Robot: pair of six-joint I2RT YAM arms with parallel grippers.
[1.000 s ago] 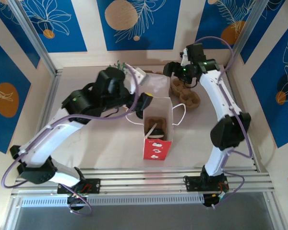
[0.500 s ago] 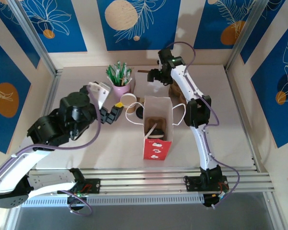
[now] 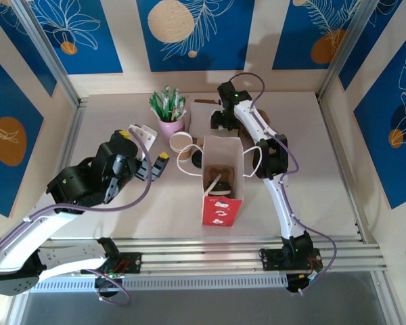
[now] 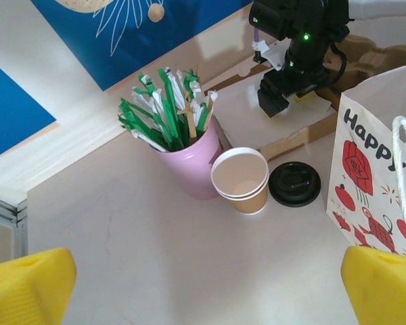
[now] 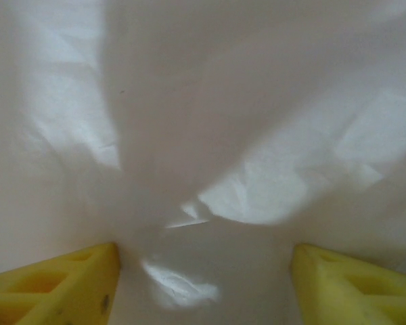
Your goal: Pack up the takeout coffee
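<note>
My left gripper (image 4: 204, 281) hung spread wide above the table (image 4: 122, 230), with nothing between its yellow pads (image 4: 27, 284). My right gripper (image 5: 203, 277) had its fingers (image 5: 54, 281) apart too, close over white paper (image 5: 203, 135). The takeout coffee (image 3: 219, 187) lay tilted inside the paper bag (image 3: 222, 211). A lidless cup (image 4: 240, 181) and a loose black lid (image 4: 294, 184) sat just beside that bag.
</note>
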